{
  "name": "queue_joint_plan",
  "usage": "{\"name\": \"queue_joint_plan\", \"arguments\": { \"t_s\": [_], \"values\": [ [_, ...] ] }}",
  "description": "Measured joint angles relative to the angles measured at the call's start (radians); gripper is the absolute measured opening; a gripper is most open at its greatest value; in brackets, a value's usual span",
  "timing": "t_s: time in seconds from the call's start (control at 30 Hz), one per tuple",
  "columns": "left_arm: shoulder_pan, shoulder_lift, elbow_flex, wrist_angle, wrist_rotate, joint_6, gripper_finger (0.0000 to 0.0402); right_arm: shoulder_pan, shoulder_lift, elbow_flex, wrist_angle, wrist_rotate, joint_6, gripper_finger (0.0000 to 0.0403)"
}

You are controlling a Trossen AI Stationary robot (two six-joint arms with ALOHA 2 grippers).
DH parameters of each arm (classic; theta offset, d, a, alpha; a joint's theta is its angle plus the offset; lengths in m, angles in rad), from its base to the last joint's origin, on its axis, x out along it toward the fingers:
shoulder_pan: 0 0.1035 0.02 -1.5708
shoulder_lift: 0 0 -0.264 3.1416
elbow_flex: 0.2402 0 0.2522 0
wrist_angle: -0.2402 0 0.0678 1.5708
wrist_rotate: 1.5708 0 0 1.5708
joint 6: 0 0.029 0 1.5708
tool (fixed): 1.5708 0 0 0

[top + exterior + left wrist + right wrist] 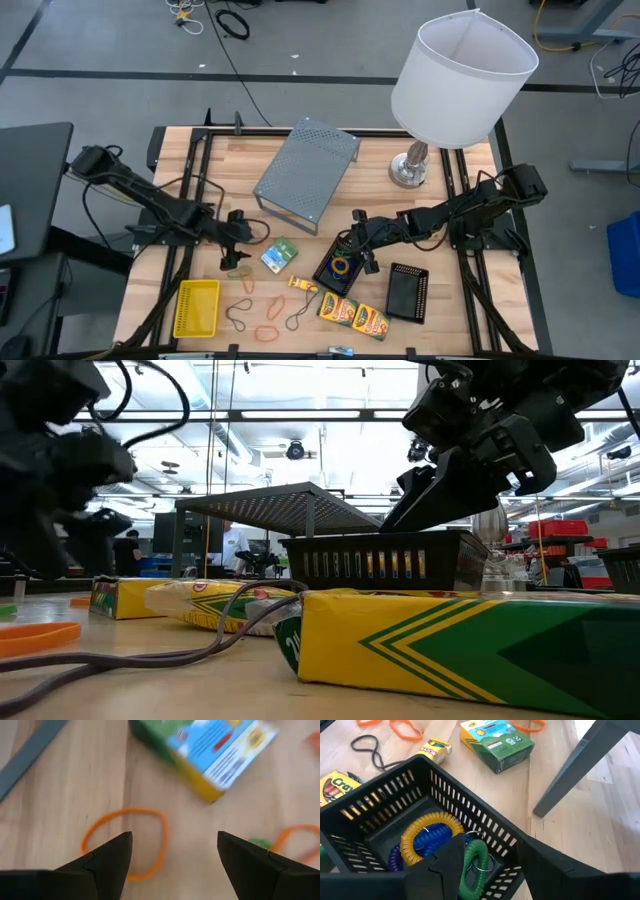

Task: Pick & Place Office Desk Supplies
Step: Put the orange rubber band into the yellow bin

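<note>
left end effector (170, 857), jaws spread and empty, hangs over an orange rubber-band loop (125, 842) on the worktop (60, 810): pick step, judged. next move calls for lowering and closing on it. right end effector (487, 865), also released, straddles the mesh tray's wall (470, 812).

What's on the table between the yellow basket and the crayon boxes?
Rubber-band loops: the high view shows dark and orange ones lying on bare wood between the yellow basket and the crayon boxes.
</note>
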Motion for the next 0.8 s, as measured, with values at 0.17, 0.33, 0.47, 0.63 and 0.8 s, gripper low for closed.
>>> {"name": "queue_joint_plan", "arguments": {
  "t_s": [0.17,0.33,0.47,0.63,0.8],
  "values": [
    [-0.004,0.112,0.039,-0.054,-0.084,-0.002,0.0292,0.000,0.000,0.000,0.000,0.028,0.000,0.0188],
    [-0.004,0.222,0.118,-0.121,-0.128,0.021,0.0272,0.000,0.000,0.000,-0.001,0.034,0.000,0.0188],
    [-0.004,0.290,0.165,-0.125,-0.094,0.037,0.0223,0.000,0.000,0.000,-0.003,0.034,0.000,0.0188],
    [-0.004,0.326,0.199,-0.124,-0.049,0.032,0.0116,0.000,0.000,0.000,-0.004,0.034,0.000,0.0188],
    [-0.004,0.328,0.202,-0.121,-0.025,0.017,0.0011,0.000,0.000,0.000,-0.007,0.033,0.000,0.0188]
  ]
}}
